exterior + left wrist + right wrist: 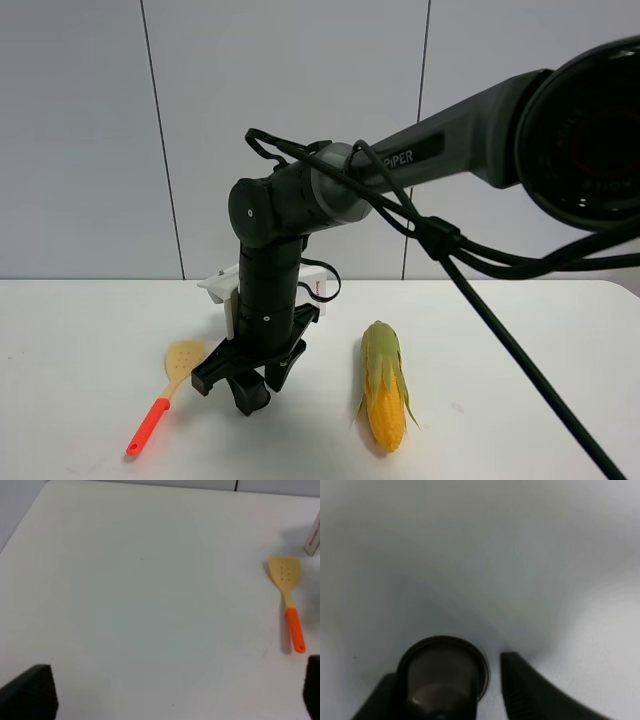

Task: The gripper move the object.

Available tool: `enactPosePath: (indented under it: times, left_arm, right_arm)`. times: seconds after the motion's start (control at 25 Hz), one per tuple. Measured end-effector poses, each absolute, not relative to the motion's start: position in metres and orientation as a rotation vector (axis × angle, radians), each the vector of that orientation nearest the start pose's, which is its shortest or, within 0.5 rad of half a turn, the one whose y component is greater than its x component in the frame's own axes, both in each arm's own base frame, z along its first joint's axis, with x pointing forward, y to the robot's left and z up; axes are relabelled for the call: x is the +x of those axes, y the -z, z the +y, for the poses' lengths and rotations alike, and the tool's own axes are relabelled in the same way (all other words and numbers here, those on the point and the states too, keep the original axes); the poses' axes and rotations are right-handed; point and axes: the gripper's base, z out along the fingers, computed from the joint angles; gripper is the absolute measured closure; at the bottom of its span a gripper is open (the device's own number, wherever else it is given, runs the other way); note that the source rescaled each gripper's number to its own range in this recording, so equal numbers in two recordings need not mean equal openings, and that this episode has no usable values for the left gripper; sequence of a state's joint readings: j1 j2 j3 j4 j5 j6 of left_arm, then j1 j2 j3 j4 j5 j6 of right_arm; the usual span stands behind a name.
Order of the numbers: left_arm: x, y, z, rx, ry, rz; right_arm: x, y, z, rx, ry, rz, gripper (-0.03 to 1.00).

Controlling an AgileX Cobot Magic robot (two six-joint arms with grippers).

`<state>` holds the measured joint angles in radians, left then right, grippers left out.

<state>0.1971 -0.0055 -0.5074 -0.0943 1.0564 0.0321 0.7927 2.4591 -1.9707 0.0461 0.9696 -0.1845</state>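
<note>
My right gripper reaches across the middle and points down at the white table, between the spatula and the corn. In the right wrist view the object, a tiny dark grey-brown capsule with a flared rim, stands between the gripper's jaws. It sits against one black finger, with a small gap to the other finger. In the exterior view the capsule is hidden by the gripper. My left gripper is open and empty above bare table; its arm is out of the exterior view.
A yellow spatula with an orange handle lies left of the right gripper and also shows in the left wrist view. A corn cob lies to its right. A white box stands behind the arm.
</note>
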Motion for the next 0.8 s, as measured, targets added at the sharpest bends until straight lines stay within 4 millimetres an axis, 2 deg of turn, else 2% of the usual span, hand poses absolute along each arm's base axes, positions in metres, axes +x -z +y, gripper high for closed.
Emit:
enactPosePath:
  times: [0.04, 0.08, 0.64, 0.8]
  left_arm:
    - [-0.0050, -0.2799, -0.0086, -0.162, -0.033, 2.017]
    - [-0.0050, -0.2799, -0.0086, -0.162, -0.033, 2.017]
    - [-0.0050, -0.2799, -0.0086, -0.162, -0.033, 2.017]
    - [-0.0050, -0.2799, -0.0086, -0.162, -0.033, 2.017]
  right_arm:
    - [0.3491, -0.1043, 0.3592, -1.360, -0.146, 2.629, 0.95]
    - [0.3491, -0.1043, 0.3592, -1.360, -0.146, 2.629, 0.97]
    - [0.3507, -0.1048, 0.3609, -1.347, -0.158, 2.608, 0.97]
    - [0.3505, -0.1104, 0.3607, -1.345, -0.161, 2.602, 0.97]
